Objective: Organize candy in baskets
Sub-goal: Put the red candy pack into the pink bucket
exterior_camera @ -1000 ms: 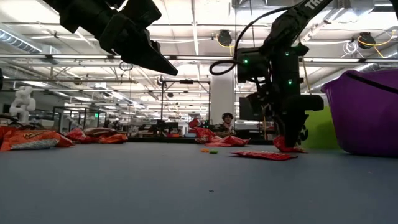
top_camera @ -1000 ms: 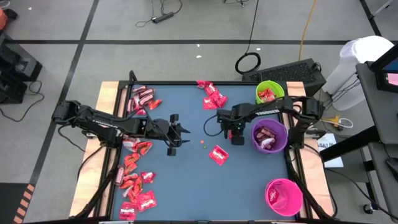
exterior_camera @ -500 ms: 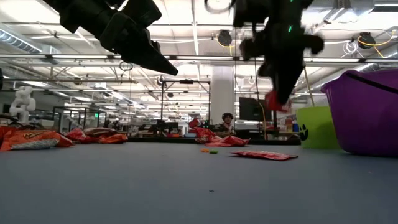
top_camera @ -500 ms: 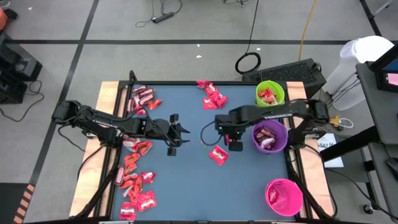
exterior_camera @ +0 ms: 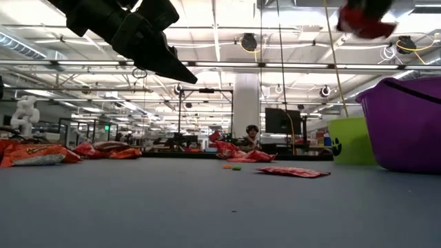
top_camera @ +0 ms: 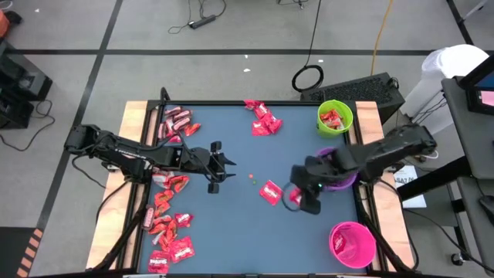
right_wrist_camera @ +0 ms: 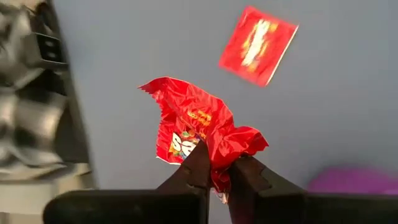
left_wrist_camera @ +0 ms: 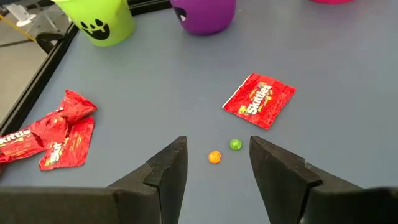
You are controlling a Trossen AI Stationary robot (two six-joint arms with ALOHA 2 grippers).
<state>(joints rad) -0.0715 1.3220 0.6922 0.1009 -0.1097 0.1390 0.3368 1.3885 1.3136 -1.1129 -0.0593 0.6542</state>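
The right hand point(top_camera: 297, 198) was pressed together on a crumpled red candy point(right_wrist_camera: 198, 128), lifted clear of the desk point(top_camera: 231, 224) at lower centre-right of the high view. The purple basket point(top_camera: 340, 179) lay just up and right of it, largely hidden under the arm; the pink basket point(top_camera: 352, 243) sat lower right, the green basket point(top_camera: 334, 116) farther up. A flat candy point(top_camera: 270, 191) lay just left. The left hand point(left_wrist_camera: 216, 167) hung spread at centre-left, well apart.
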